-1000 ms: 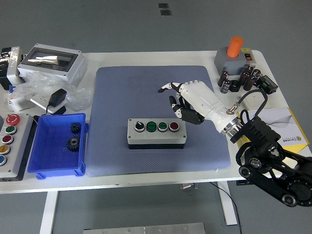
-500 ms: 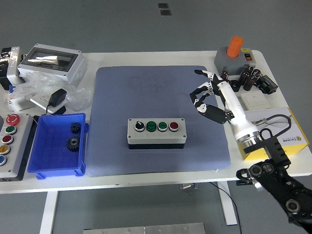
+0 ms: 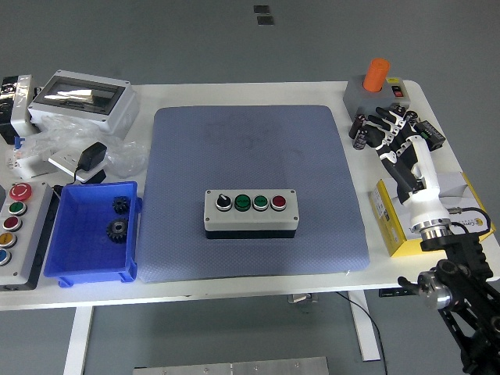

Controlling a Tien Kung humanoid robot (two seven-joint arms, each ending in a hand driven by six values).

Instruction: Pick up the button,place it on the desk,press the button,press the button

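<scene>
- Grey box (image 3: 251,212) w/ black, green, green, red buttons
- Blue-grey textured mat (image 3: 258,164)
- Blue bin (image 3: 91,267)
- White hand (image 3: 400,144), black joints
- Yellow pad (image 3: 393,225)

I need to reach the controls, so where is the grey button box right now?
In the head view, the grey button box sits on the blue mat, toward its near edge and roughly centred, with the blue bin to its left and the right hand off the mat's right side.

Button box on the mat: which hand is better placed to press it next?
Right, probably. The right hand is the only one in view, open over the table's right side, off the mat; the button box sits mid-mat. No left arm shows.
</scene>
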